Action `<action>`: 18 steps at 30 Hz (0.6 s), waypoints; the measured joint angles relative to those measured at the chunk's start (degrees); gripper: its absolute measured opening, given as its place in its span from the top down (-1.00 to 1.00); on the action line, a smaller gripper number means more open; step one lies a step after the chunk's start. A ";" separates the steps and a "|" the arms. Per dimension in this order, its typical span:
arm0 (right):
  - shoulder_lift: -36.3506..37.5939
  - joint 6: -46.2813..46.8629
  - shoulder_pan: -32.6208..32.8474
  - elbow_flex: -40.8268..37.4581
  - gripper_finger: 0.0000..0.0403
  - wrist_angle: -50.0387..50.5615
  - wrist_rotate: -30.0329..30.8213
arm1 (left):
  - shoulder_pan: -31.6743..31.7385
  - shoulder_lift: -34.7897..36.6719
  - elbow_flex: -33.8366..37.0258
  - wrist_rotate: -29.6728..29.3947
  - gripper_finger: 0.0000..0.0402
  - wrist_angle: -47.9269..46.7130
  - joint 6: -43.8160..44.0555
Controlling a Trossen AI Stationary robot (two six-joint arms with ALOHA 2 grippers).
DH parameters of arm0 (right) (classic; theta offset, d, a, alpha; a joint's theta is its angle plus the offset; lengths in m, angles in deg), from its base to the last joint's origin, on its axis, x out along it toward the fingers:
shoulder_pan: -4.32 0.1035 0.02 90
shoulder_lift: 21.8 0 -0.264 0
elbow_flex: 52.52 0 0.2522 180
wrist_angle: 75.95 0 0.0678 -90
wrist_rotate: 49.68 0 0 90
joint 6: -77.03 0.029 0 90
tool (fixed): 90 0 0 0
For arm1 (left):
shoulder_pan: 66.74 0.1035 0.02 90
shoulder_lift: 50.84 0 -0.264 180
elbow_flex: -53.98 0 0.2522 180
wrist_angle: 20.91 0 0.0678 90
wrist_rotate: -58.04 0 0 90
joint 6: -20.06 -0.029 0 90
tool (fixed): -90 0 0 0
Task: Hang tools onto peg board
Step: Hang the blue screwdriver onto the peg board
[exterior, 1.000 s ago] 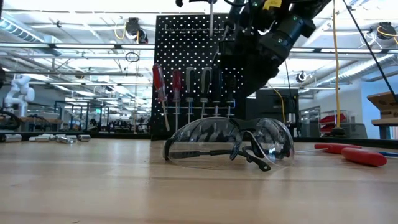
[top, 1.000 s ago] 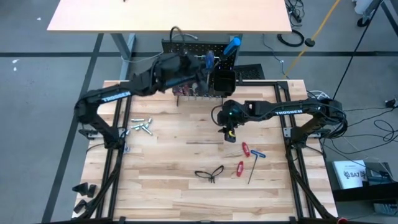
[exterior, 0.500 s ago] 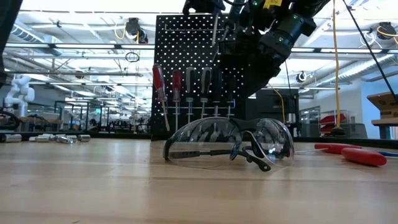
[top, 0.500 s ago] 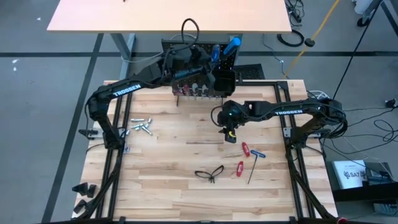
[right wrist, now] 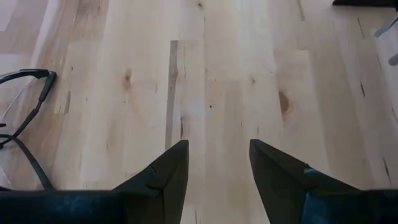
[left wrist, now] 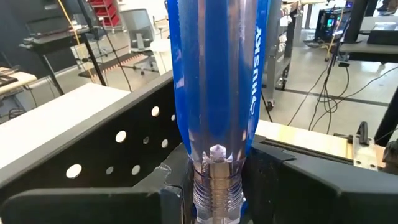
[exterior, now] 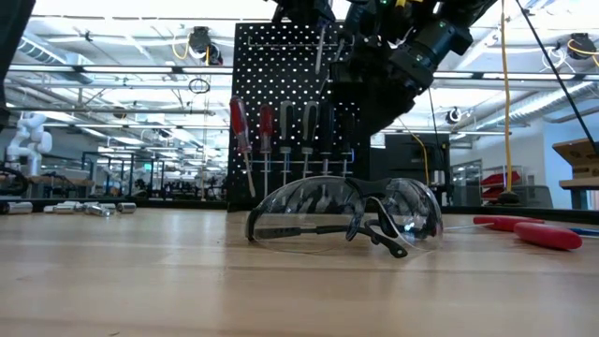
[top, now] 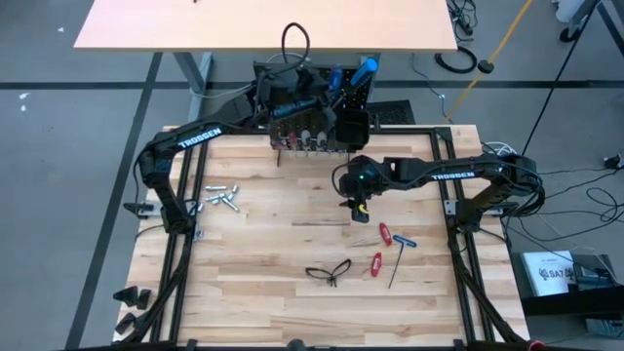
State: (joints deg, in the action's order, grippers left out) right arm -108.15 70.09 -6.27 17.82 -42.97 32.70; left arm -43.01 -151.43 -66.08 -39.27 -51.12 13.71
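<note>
The peg board [exterior: 281, 94] stands upright at the table's far edge, with red- and black-handled screwdrivers [exterior: 266, 126] hanging in a row on its front. My left gripper [top: 327, 86] is high at the board's top edge, shut on a blue-handled screwdriver [left wrist: 217, 81]. Its shaft [exterior: 320, 47] points down in front of the board. My right gripper [top: 359, 202] hovers open over the table's middle with nothing between its fingers [right wrist: 168, 180]. Black-framed glasses [top: 329, 272] lie on the tabletop near the front. My left gripper pinches the screwdriver between its two fingers at the lower end of the blue handle, by the clear collar [left wrist: 214, 183]. The fingers come in about level from the table's near left and lie across the tool. It stands nearly upright, handle up, lifted clear of everything.
A square black bin [top: 351, 129] sits on the board's front right, and a second blue handle [top: 366, 68] shows beyond it. Red hex keys [top: 382, 234] lie right of the glasses. Small silver pieces [top: 219, 198] lie at the left. Bare wood lies between them.
My left gripper has carried the blue screwdriver toward the table's far edge, up to the peg board's top. The screwdriver has stayed upright, clear of the table, its shaft now slightly tilted.
</note>
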 joint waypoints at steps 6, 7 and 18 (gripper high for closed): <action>0.00 -0.20 -0.29 0.00 0.20 -0.60 -0.02 | 0.54 -1.00 0.00 -0.21 0.53 2.05 -0.05; 0.00 -0.20 -0.29 0.00 0.20 -0.58 -0.02 | 0.63 -1.03 0.00 -0.20 0.53 1.96 -0.05; 0.00 0.22 -0.27 0.02 0.20 -0.61 -0.02 | 1.06 -2.39 0.00 -0.34 0.53 2.36 -0.27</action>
State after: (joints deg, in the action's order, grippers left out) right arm -108.15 70.31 -6.54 17.84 -43.58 32.68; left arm -41.95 -153.82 -66.08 -39.61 -48.75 13.44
